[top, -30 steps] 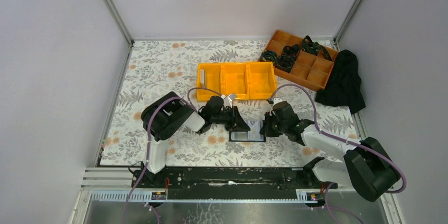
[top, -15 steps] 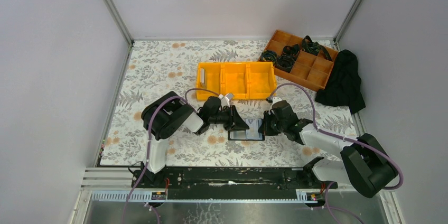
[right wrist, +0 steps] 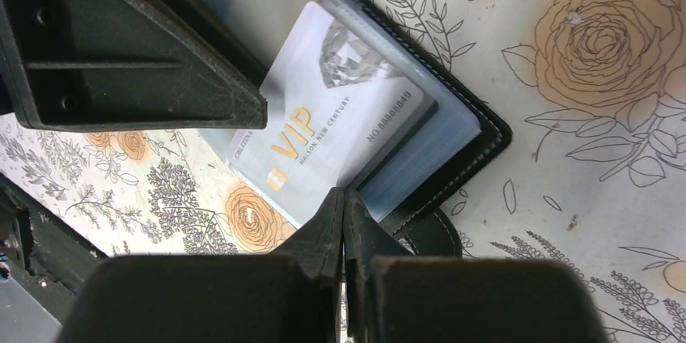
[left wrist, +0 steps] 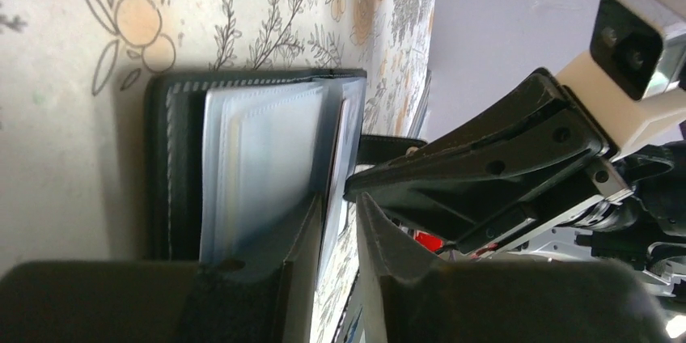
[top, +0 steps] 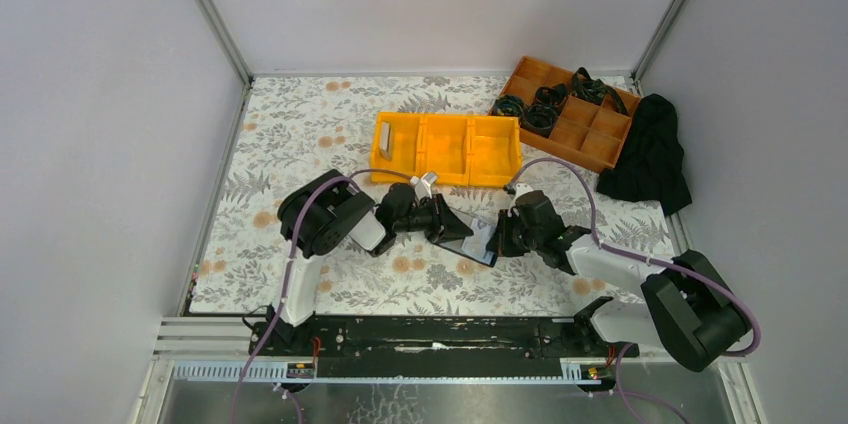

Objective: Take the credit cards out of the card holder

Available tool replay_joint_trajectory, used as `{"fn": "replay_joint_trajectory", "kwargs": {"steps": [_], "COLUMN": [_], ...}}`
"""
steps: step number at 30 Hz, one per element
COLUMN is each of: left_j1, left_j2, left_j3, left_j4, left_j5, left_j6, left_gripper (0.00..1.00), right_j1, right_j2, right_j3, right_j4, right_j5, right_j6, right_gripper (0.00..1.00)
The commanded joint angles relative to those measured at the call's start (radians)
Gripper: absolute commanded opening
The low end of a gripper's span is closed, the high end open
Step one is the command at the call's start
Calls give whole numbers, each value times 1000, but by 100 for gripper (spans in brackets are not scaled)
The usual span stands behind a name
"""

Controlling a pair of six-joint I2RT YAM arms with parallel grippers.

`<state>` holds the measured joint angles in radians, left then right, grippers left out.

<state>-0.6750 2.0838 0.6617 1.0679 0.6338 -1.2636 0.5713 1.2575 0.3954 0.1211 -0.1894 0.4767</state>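
Jaws first: we find the right gripper (right wrist: 344,197) clenched, fingers pressed flat together with nothing between, tip at the near edge of the card holder (right wrist: 477,137). Opposite, the left gripper (left wrist: 338,201) stands narrowly parted with a bundle of clear sleeves (left wrist: 259,165) running into the gap; we cannot tell whether it bites on them. The two face each other tip to tip across the holder.

Room: pale walls box the floral table (top: 300,124) on three sides; its widest visible stretch lies behind the left jaws, toward the left wall. The yellow bin (top: 470,149) sits just beyond both jaws, apart from them. Beyond the right jaws, by the right wall, we note a brown divided tray (top: 590,139) and a black cloth (top: 650,159).

The holder lies open on the table, black cover down. One credit card (right wrist: 332,124), silver and marked VIP, sits in a sleeve just ahead of the right fingertips, partly under a left finger (right wrist: 121,52). One pale card (top: 384,141) stands in the bin's end compartment, beyond the left jaws.
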Motion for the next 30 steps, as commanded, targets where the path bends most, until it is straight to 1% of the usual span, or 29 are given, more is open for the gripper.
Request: {"fn": "replay_joint_trajectory", "kwargs": {"steps": [1, 6, 11, 17, 19, 24, 26, 30], "left_j1": [-66, -66, -70, -69, -71, -98, -111, -117], "left_j2": [20, 37, 53, 50, 44, 5, -4, -12], "left_j3": [41, 23, 9, -20, -32, -52, -60, -71], "left_j4": [143, 250, 283, 238, 217, 96, 92, 115], "left_j5": [86, 130, 145, 139, 140, 102, 97, 108], "left_j6": [-62, -126, -140, -98, -79, 2, 9, 1], "left_gripper": [28, 24, 17, 10, 10, 7, 2, 1], "right_j1": [13, 13, 13, 13, 13, 13, 13, 13], "right_j2": [69, 84, 84, 37, 11, -34, -32, -29], "right_j3": [-33, -29, -27, -18, -7, 16, 19, 23], "right_j4": [31, 37, 33, -15, -51, -109, -113, -109], "right_j5": [-36, -32, -24, 4, 26, 77, 82, 82], "right_j6": [14, 14, 15, 10, -1, -19, -19, -19], "right_gripper": [2, 2, 2, 2, 2, 2, 2, 2]}}
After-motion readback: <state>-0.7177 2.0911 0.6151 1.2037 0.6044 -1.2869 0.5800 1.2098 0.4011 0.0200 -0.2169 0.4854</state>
